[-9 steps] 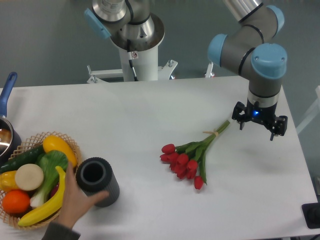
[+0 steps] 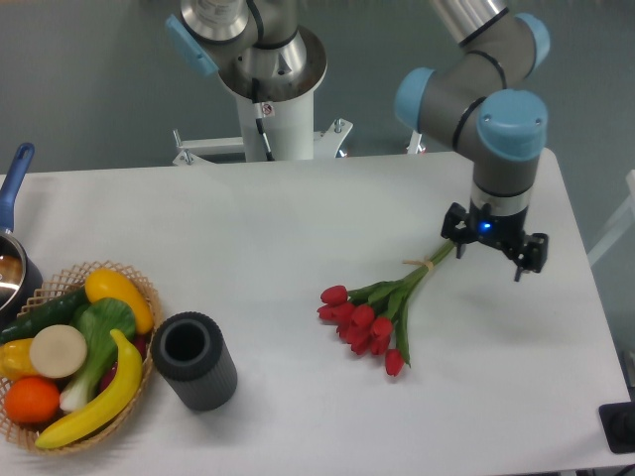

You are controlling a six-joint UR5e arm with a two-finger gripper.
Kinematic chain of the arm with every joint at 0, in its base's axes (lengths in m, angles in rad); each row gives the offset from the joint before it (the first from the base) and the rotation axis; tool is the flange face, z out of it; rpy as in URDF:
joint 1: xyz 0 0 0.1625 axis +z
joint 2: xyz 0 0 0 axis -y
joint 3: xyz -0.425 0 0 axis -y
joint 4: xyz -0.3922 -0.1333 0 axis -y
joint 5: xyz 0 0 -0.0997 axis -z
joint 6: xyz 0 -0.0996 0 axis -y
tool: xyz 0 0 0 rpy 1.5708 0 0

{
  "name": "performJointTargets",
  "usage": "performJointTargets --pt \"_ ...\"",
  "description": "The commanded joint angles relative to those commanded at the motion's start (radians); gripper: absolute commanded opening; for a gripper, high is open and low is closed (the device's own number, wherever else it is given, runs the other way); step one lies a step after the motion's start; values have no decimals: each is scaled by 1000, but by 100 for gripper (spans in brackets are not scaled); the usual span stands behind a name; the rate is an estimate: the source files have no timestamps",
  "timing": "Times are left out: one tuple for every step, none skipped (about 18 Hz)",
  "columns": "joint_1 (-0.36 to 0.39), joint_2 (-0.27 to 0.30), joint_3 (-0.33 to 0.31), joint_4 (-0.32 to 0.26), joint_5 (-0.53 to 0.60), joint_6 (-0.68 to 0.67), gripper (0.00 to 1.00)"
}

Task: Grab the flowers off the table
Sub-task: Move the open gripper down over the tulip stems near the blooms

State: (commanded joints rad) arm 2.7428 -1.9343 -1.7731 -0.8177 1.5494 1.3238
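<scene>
The flowers (image 2: 369, 315), a bunch of red tulip buds with green stems tied by a pale band, lie on the white table (image 2: 298, 218) right of centre, buds toward the front left, stem ends toward the back right. My gripper (image 2: 489, 245) hangs pointing down well above the stem ends, slightly right of them. Its two dark fingers stand apart, open, with nothing between them.
A dark grey cylinder cup (image 2: 192, 361) stands at the front left. A wicker basket (image 2: 145, 297) with banana, orange, lemon and leafy vegetable sits at the left edge. A pot with blue handle (image 2: 14, 183) is at the far left. The robot base (image 2: 268, 89) is behind.
My gripper has moved left, closer to the stem ends. A person's hand that held the grey cup has withdrawn out of view.
</scene>
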Motion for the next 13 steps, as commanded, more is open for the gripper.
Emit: performJointTargets --pt "-2 2 -15 12 -9 -2 100" --pt "-3 8 -26 17 -12 -2 100" --pt "-3 15 -35 17 -12 -2 100" --pt "-8 23 -45 17 -14 0 100" --pt "-15 23 -54 17 -14 0 100" --pt "-18 26 -64 17 -14 0 100" --pt "-18 28 -74 17 -14 0 100" --pt "-18 28 -80 17 -15 0 100" --pt "-20 29 -81 17 -18 -2 100" --pt "-26 28 -83 17 -20 -3 100" --pt "-35 26 -88 17 -22 -5 100" --pt "-44 23 -89 17 -31 -6 100" --pt "-51 18 -94 17 -49 -9 100"
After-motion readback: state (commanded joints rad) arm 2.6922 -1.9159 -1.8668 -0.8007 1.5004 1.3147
